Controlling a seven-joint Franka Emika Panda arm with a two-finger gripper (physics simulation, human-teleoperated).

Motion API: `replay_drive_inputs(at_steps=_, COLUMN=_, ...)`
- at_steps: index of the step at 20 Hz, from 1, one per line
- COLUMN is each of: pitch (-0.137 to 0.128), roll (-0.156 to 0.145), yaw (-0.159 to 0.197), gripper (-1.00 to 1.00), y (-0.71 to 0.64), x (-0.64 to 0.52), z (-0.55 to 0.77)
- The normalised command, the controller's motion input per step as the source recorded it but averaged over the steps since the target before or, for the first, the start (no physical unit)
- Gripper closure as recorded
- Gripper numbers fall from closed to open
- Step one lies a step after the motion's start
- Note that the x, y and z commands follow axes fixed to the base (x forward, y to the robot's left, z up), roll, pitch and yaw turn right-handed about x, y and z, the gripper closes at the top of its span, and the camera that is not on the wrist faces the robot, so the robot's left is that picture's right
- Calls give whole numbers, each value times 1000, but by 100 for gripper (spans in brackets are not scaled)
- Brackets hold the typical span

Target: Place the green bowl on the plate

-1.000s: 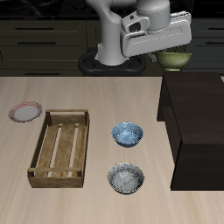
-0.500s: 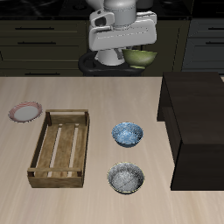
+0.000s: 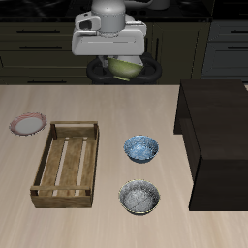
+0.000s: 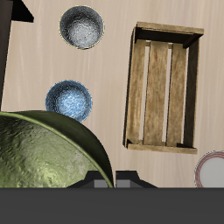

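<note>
My gripper (image 3: 127,70) is shut on the green bowl (image 3: 126,68) and holds it high above the back of the table, in front of the robot's base. The bowl's mottled olive inside fills part of the wrist view (image 4: 44,153), tilted against the gripper body. The plate (image 3: 28,124), with a pinkish-red rim and pale centre, lies on the table beside the wooden crate, well away from the gripper. It shows partly at the frame edge in the wrist view (image 4: 213,170).
A wooden slatted crate (image 3: 67,163) lies between the plate and the bowls. A blue patterned bowl (image 3: 141,148) and a grey-white speckled bowl (image 3: 140,197) sit nearer the front edge. A dark cabinet (image 3: 217,136) stands on the table's other side.
My gripper has carried the green bowl sideways above the back of the table, away from the dark cabinet toward the crate and plate side. Nothing on the table moved.
</note>
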Motion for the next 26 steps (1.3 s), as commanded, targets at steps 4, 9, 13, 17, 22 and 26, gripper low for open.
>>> replay_drive_inputs(at_steps=4, pitch=17, roll=-109, yaw=-33, gripper=100, y=-998, x=-162, z=-228)
replay_drive_inputs(at_steps=9, pitch=-14, roll=-80, yaw=15, gripper=100, y=-616, x=-162, z=-211)
replay_drive_inputs(at_steps=13, pitch=-15, roll=-24, yaw=24, gripper=100, y=-519, x=-210, z=-140)
replay_drive_inputs(at_steps=17, pitch=-3, roll=-13, yaw=-16, gripper=100, y=-443, x=-200, z=-22)
replay_drive_inputs(at_steps=22, pitch=1, roll=-36, yaw=-13, gripper=100, y=-617, x=-228, z=-170)
replay_drive_inputs(at_steps=26, pitch=-5, roll=-18, yaw=-20, gripper=100, y=-567, x=-267, z=-140)
